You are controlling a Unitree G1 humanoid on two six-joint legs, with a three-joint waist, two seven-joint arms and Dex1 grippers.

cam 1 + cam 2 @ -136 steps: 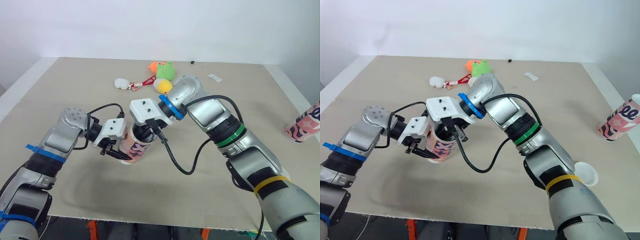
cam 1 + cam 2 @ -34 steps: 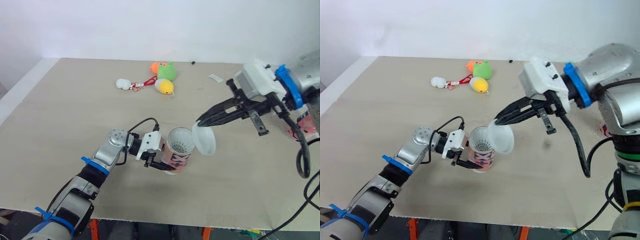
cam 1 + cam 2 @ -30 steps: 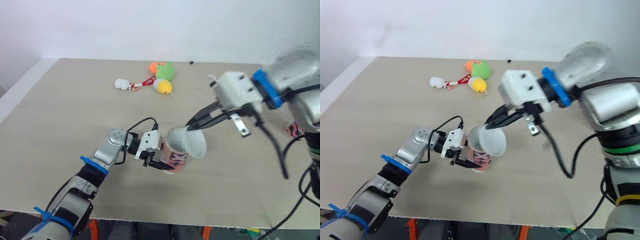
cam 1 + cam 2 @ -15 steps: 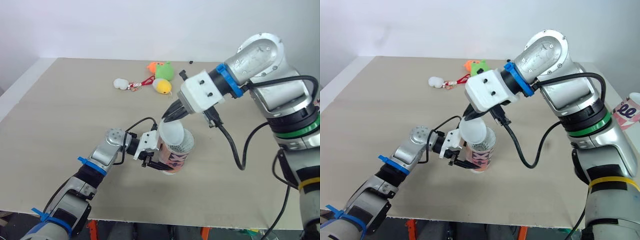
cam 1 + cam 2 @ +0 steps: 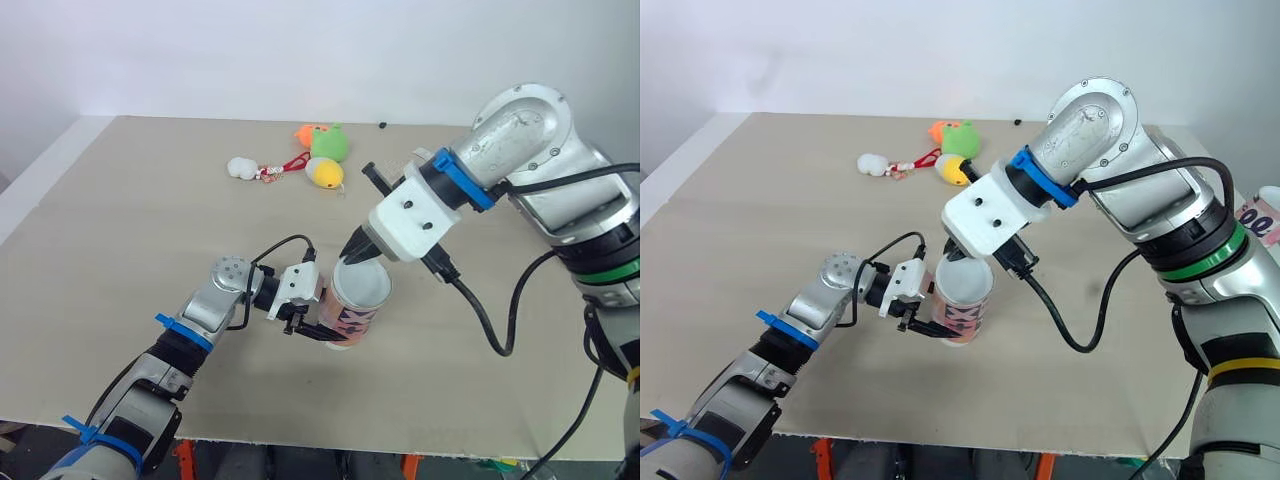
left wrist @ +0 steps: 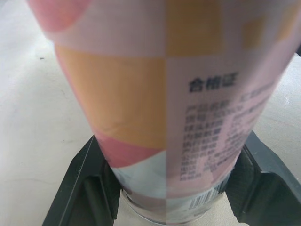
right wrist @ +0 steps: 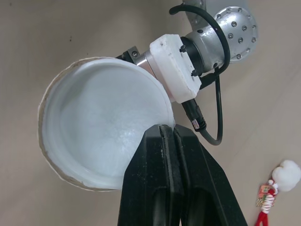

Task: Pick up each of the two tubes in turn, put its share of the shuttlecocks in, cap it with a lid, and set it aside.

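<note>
A pink patterned tube [image 5: 349, 318] stands near the table's middle, and my left gripper [image 5: 318, 322] is shut on its lower side. In the left wrist view the tube [image 6: 164, 94] sits between the two black fingers [image 6: 87, 188]. A white lid [image 5: 363, 285] lies over the tube's mouth. My right gripper [image 5: 353, 257] is shut on the lid's far rim from above. In the right wrist view the lid [image 7: 101, 141] covers the opening and hides the inside. A second pink tube [image 5: 1257, 220] stands at the table's far right edge.
Small plush toys lie at the back of the table [image 5: 120, 220]: a green and orange one [image 5: 326, 140], a yellow one [image 5: 326, 174] and a white one [image 5: 242, 166]. The right arm's black cable [image 5: 490, 320] hangs just right of the tube.
My right gripper has carried the lid in from the right, and it has gone from tilted beside the tube to lying over its mouth. The left gripper has held the tube still.
</note>
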